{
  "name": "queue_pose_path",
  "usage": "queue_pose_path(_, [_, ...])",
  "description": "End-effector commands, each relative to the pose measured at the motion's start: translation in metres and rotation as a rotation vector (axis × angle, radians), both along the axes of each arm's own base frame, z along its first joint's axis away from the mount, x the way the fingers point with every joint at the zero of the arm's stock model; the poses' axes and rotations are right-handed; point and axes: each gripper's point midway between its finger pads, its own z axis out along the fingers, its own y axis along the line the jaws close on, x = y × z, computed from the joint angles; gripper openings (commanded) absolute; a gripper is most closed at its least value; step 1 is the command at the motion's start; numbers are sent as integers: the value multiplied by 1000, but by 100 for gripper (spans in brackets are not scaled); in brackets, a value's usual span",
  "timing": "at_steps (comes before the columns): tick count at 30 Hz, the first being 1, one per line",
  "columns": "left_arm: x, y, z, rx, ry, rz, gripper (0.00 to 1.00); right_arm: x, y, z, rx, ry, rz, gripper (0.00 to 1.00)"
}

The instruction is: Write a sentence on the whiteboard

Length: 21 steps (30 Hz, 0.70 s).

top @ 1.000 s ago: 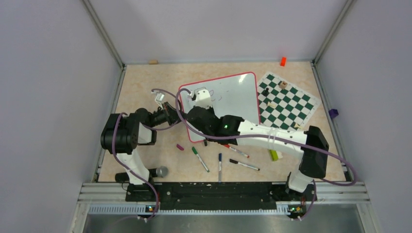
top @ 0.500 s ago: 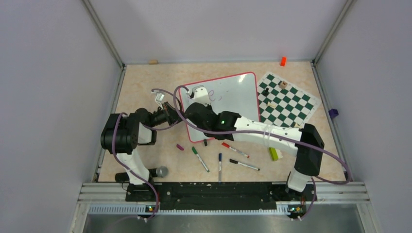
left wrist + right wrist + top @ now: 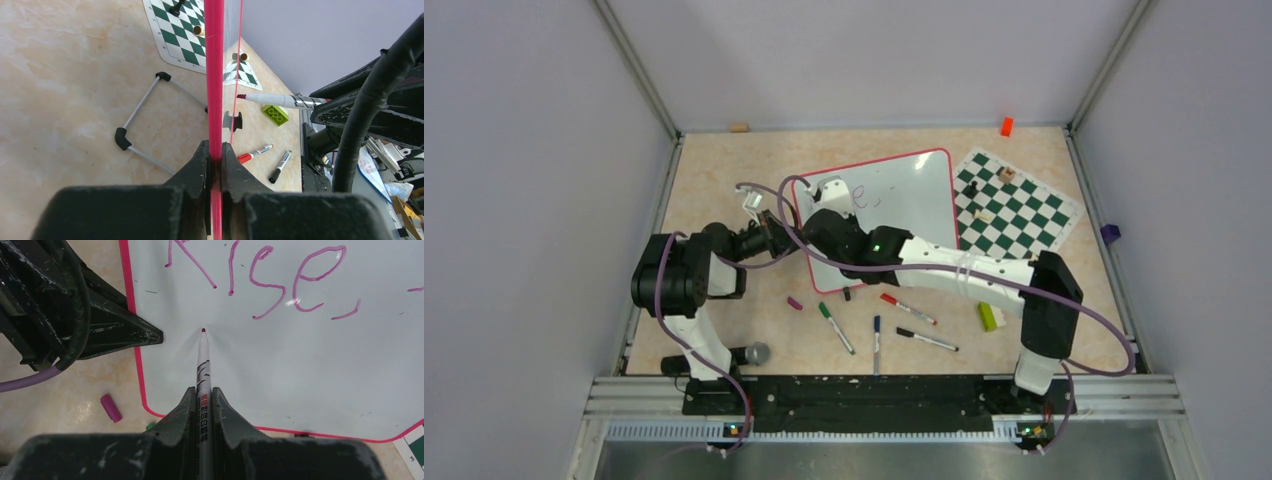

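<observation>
chess mat [image 3: 1016,208], loose markers [image 3: 835,327], green brick [image 3: 988,317]

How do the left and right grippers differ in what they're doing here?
The left gripper clamps the red rim of the whiteboard; the right gripper holds a marker. The left sits at the board's edge; the right aims its marker tip at the face below "Rise,". Both have fingers shut.

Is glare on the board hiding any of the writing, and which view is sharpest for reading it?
Right wrist: sharpest; the sentence reads crisply on the whiteboard, one small glint beside the e hides nothing, and the marker mirrors faintly in the gloss. Top external: glare near the board's top right corner, strokes too small to read. Left wrist: whiteboard edge-on, writing face not readable.
</observation>
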Motion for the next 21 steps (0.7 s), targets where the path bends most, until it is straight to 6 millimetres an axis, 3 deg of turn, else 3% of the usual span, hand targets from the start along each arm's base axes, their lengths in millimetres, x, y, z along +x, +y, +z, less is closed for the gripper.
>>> queue_pose_path(1, [1, 1, 8, 17, -117, -18, 0, 14, 7, 14, 33, -25, -22, 0])
queue_pose_path(11, [1, 1, 9, 16, -118, -19, 0, 17, 11, 1, 7, -12, -8, 0])
queue_pose_path(21, [1, 1, 8, 16, -117, -14, 0, 1, 12, -16, 1, 57, 75, 0])
